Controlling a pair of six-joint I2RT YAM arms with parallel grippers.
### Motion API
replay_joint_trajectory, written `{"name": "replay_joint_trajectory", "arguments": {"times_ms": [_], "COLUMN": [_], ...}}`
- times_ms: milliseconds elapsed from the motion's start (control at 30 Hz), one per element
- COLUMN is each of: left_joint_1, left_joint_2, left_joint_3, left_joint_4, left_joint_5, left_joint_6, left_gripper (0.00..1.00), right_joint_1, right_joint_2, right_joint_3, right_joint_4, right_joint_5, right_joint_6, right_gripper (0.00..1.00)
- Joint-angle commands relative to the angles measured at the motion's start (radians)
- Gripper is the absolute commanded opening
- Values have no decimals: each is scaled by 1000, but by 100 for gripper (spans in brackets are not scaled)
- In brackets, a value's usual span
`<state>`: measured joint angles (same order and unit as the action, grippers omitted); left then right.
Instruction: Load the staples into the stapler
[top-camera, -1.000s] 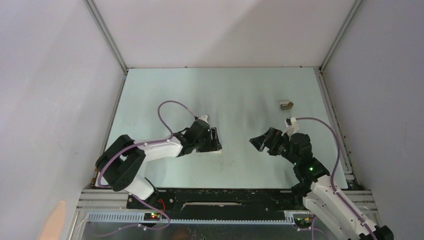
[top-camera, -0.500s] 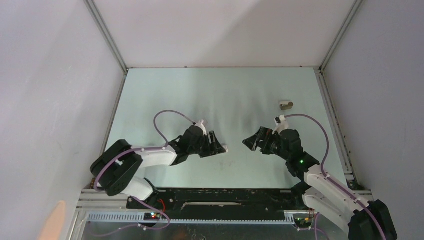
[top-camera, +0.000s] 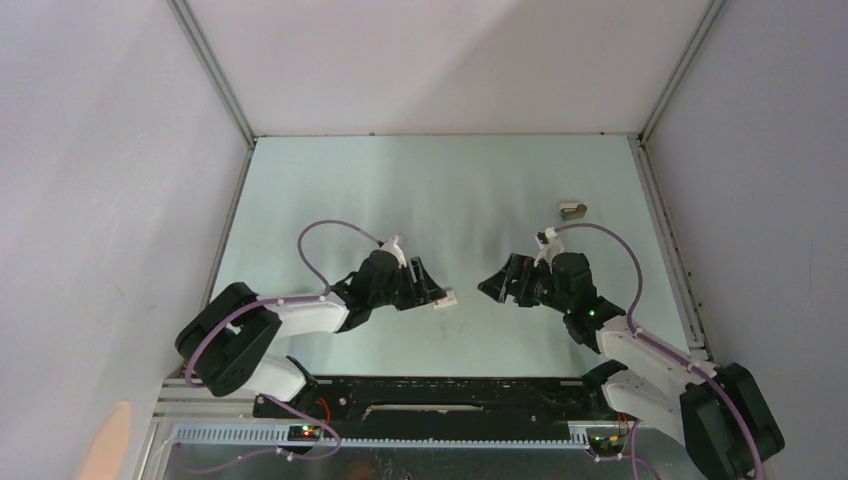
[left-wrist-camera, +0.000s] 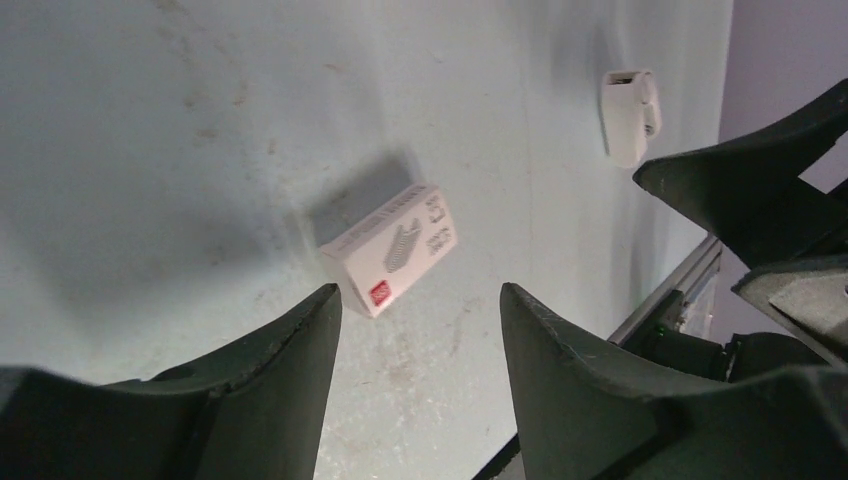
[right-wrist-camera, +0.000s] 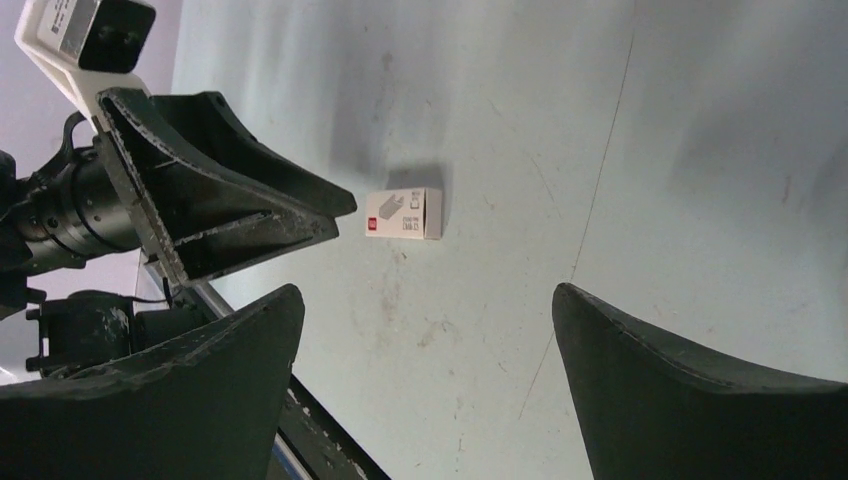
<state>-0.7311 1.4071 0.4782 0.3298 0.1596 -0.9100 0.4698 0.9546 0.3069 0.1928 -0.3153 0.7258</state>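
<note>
Top: staples box (top-camera: 445, 298) on worktop (top-camera: 440, 190), just off left tool (top-camera: 432, 290) tips; stapler (top-camera: 572, 209) well apart.
Left wrist: left tool jaws apart, empty.
Right wrist: right tool (right-wrist-camera: 428, 295) spread wide, empty. Box likely light, crushable; pinch long sides gently.

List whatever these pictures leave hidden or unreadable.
Contents: both wrist views; the closed cardboard of the staple box hides whatever is inside.
Box print: both wrist views; too small and blurred to read.
Stapler: in the top view it is too small to tell open from shut; in the left wrist view it is blurred and far off.
</note>
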Motion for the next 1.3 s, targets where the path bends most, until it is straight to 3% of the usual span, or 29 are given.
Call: {"name": "replay_joint_trajectory", "arguments": {"times_ms": [0, 233, 467, 733, 933, 1100, 1267], "left_joint_1": [23, 37, 44, 54, 62, 23, -25], "left_joint_2": [50, 97, 109, 98, 16, 2, 64], "left_joint_3": [-32, -58, -69, -77, 30, 181, 307], "left_joint_4": [100, 168, 195, 172, -105, -346, -481], "left_joint_5": [9, 27, 38, 33, -34, -112, -133], "left_joint_6": [-60, -105, -123, -105, 127, 347, 520], "left_gripper": [62, 58, 47, 47, 63, 71, 76], "right_joint_1": [0, 16, 52, 55, 36, -12, -58], "right_joint_2": [88, 270, 436, 587, 637, 667, 695], "right_joint_3": [30, 64, 102, 139, 143, 143, 118], "right_joint_4": [130, 234, 329, 417, 450, 462, 535], "right_joint_5": [-86, -154, -188, -221, -249, -299, -354], "right_joint_6": [-5, 16, 40, 54, 63, 65, 92], "right_gripper": [95, 88, 80, 69, 66, 65, 64]}}
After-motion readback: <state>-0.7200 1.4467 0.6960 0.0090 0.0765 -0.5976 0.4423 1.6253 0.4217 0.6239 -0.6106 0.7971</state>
